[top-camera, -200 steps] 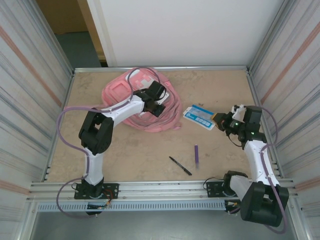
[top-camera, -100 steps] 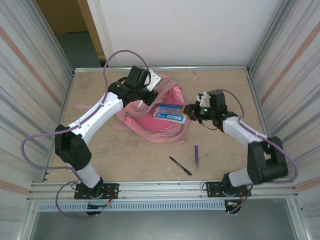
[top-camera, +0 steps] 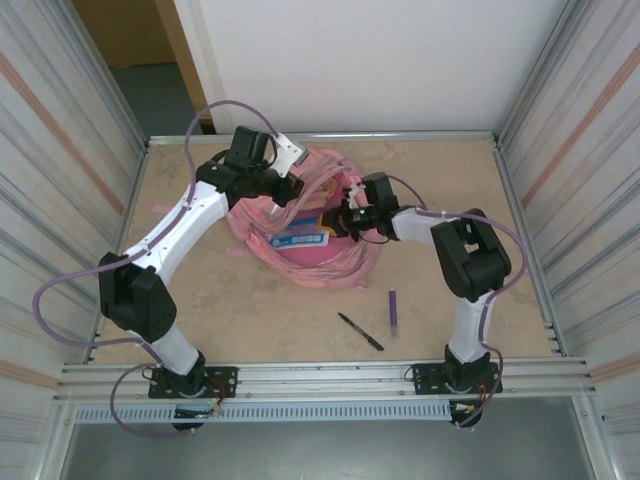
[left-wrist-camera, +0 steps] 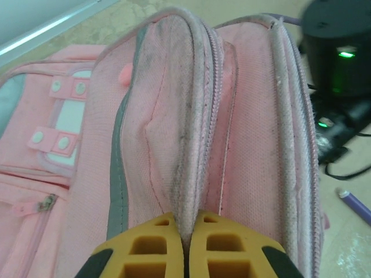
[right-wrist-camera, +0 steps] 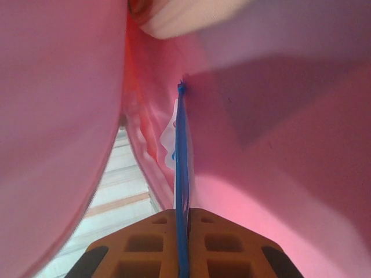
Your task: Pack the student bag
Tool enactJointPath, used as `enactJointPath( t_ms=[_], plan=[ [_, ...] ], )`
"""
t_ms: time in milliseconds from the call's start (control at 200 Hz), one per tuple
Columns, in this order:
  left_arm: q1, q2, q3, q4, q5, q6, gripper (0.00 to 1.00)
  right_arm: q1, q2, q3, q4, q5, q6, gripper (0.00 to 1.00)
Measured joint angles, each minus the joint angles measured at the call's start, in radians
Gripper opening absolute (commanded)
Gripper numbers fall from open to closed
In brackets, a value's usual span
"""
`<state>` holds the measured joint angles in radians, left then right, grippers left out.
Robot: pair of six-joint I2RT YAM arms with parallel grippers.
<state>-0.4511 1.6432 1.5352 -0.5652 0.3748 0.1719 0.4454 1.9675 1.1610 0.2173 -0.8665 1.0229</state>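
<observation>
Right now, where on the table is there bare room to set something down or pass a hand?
Free: the far right corner beyond the right arm; the near middle between the left arm and black pen. Crowded: around the student bag, where the left tool grips its rim and the right tool holds a blue packet.

Ahead of the right pincer (right-wrist-camera: 182, 217), the blue-edged card (right-wrist-camera: 182, 156) shows edge-on, its face hidden. The student bag (right-wrist-camera: 278, 145) around it is a pink blur. Right of the left pincer (left-wrist-camera: 184, 223), a purple pen (left-wrist-camera: 355, 204) is cut off by the frame edge.
</observation>
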Motion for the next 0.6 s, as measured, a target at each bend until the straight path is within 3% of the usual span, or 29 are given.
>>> enactJointPath(
  t_ms=[266,381,596],
  plan=[
    [0.008,-0.017,-0.048,0.047,0.069,0.012,0.00,-0.001,0.120,0.253,-0.185,-0.065,-0.174,0.25],
    [0.014,-0.020,-0.048,0.050,0.082,0.016,0.00,-0.004,0.140,0.334,-0.338,0.030,-0.306,0.35],
    [0.013,-0.021,-0.048,0.049,0.089,0.019,0.00,-0.013,0.138,0.348,-0.484,0.245,-0.450,0.42]
  ],
)
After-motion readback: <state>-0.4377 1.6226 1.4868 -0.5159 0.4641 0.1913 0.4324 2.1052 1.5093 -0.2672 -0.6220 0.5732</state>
